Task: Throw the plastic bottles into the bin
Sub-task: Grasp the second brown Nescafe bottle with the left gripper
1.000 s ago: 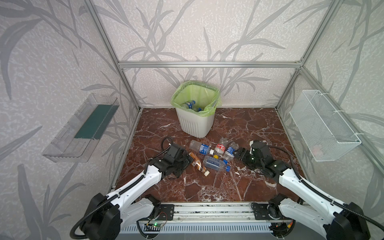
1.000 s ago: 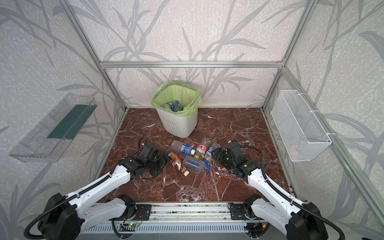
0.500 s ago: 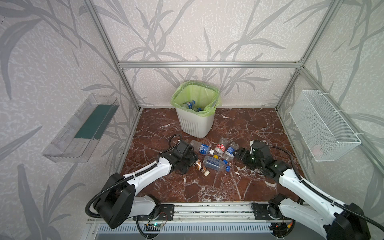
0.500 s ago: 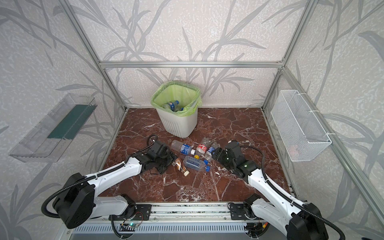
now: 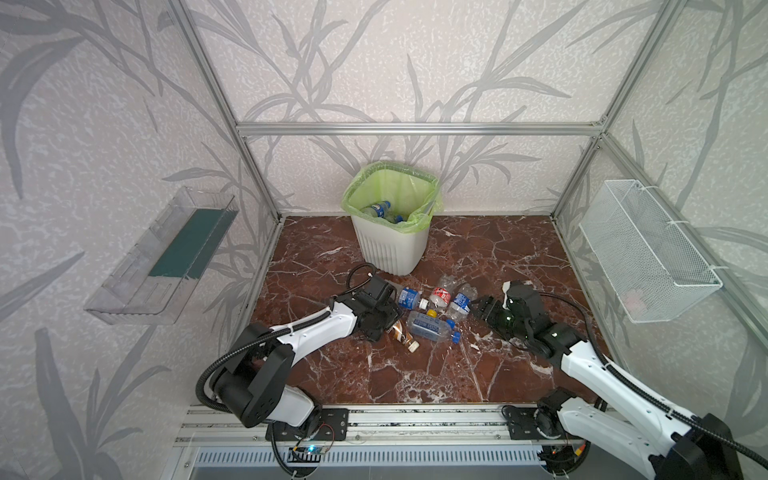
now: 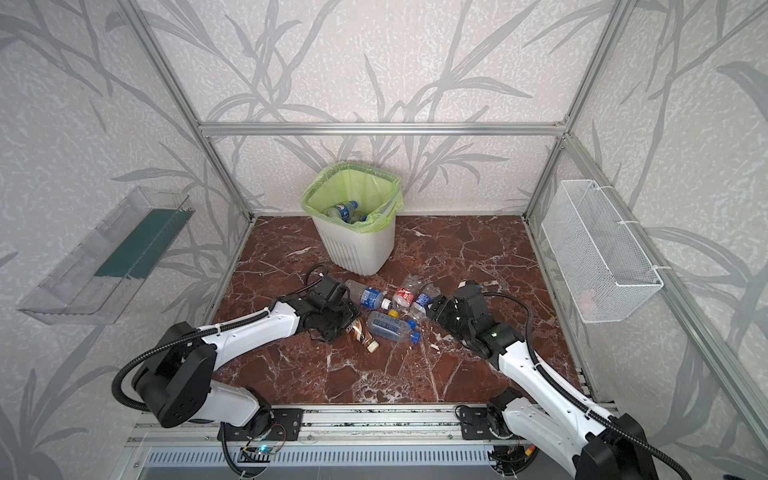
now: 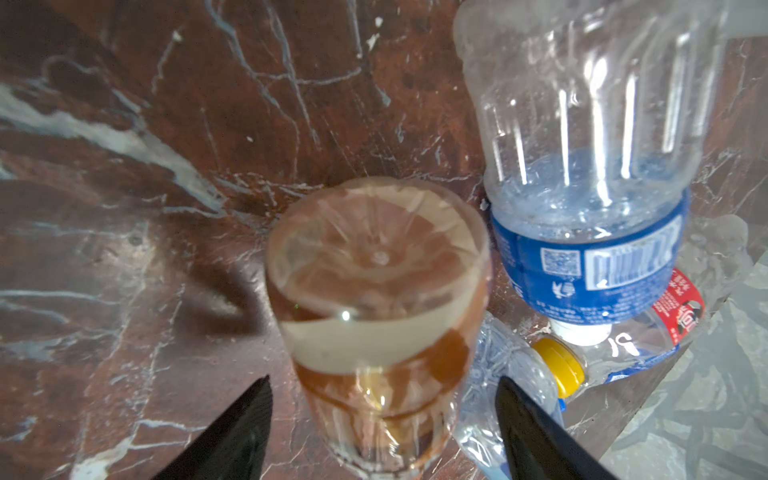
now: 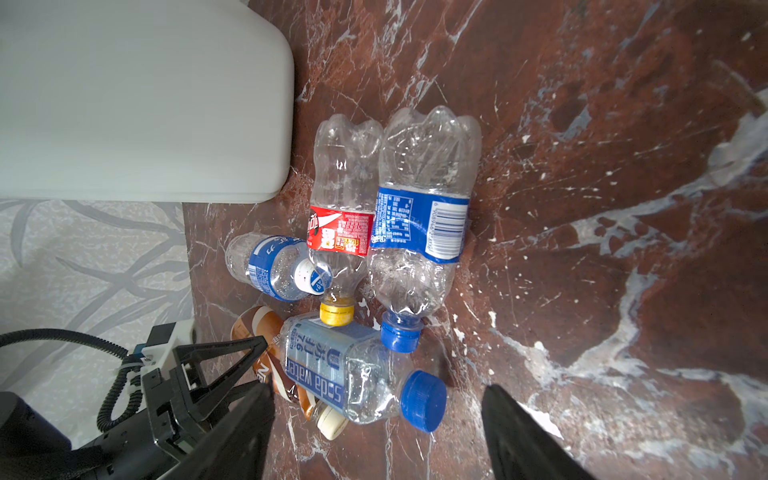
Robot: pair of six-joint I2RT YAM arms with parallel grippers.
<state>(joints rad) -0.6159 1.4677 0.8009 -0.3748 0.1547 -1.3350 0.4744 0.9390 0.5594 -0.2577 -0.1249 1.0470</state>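
Now, from the left: clear tray (image 5: pixel 162 257) hangs on the left wall. L gripper (image 7: pixel 383 377) is low over the marble floor (image 5: pixel 490 249), jaws apart w/ one on each side of the brown bottle (image 7: pixel 374 299). A small gap shows at both sides, so they do not grip it. This bottle lies on its side, cream cap pointing near-right.

At far centre stands the bin (image 5: pixel 390 253), upright, green bag over the rim, w/ binned bottles (image 5: pixel 378 209) at its bottom.

Just right of the brown one lies the soda-water bottle (image 8: pixel 332 370), against it, blue cap to the right. Behind these, 3 more lie on the floor: blue-label bottle (image 5: pixel 409 297) next to the L gripper, red-label bottle (image 5: pixel 440 294) w/ yellow cap in the middle, and second blue-label bottle (image 5: pixel 460 303), touching the red one.

R gripper (image 8: pixel 377 386) is at the right end of the pile, jaws wide, holding nothing. Wire basket (image 5: pixel 648 253) hangs on the right wall.
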